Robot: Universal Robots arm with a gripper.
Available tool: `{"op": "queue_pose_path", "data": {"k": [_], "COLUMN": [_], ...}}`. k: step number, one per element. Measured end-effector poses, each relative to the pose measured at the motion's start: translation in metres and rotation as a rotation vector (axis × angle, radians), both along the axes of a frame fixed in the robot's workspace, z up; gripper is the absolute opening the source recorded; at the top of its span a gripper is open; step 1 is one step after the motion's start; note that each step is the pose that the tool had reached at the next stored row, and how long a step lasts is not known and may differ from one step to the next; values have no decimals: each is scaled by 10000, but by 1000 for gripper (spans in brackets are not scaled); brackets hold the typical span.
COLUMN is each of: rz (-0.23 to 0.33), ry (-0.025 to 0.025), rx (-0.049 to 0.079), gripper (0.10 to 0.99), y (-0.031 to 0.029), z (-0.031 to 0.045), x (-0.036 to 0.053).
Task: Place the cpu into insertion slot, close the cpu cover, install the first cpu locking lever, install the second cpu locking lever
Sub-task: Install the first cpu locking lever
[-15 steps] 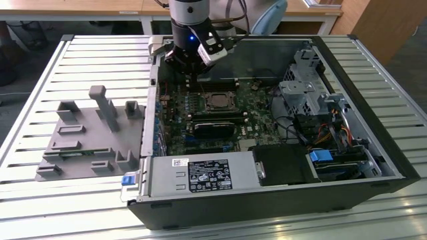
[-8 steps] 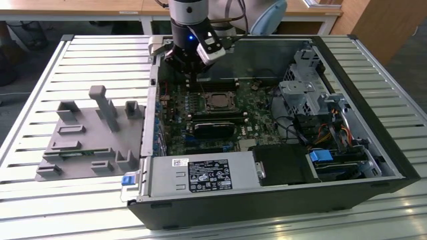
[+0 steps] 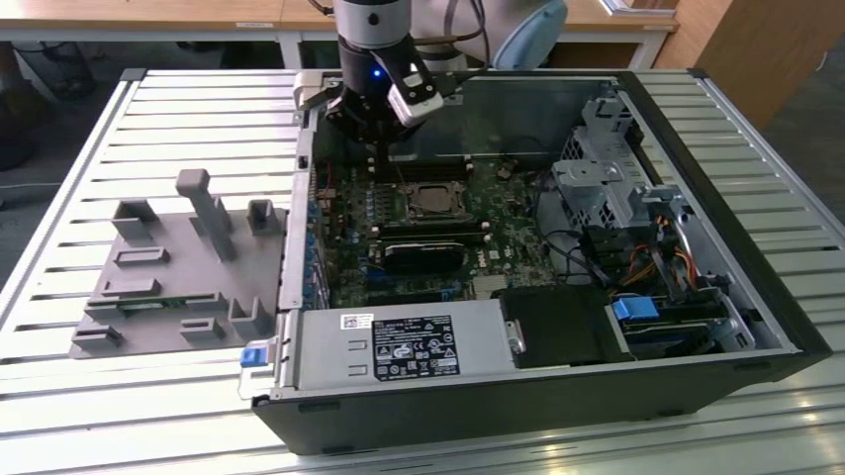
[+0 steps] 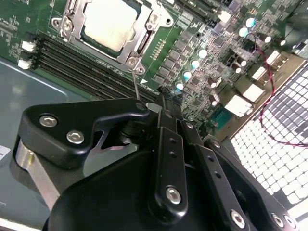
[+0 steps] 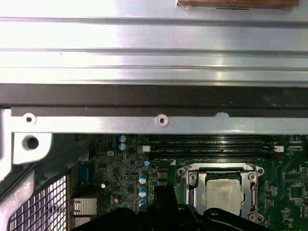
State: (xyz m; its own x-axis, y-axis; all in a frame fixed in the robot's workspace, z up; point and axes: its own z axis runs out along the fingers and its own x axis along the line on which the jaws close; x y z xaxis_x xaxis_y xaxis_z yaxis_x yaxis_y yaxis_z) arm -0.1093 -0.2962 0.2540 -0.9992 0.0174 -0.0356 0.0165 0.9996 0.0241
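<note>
Exterior view, centre: cpu lies under shut cover; claw just above, pinched narrow, meets lever for latching.

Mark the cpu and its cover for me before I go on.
cpu (image 4: pixel 108 21), second wrist view, middle of its pale metal face.
cover (image 5: pixel 196 192), first wrist view, silver frame strip beside the chip.

cpu in insertion slot, memory sticks alongside
</note>
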Motion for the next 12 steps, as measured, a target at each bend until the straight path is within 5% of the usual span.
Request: {"op": "queue_pose_path", "data": {"k": [12], "rz": [-1], "ry": [0], "rx": [1], "gripper": [106], "y": [90], "z": [-24], "x": [29]}}
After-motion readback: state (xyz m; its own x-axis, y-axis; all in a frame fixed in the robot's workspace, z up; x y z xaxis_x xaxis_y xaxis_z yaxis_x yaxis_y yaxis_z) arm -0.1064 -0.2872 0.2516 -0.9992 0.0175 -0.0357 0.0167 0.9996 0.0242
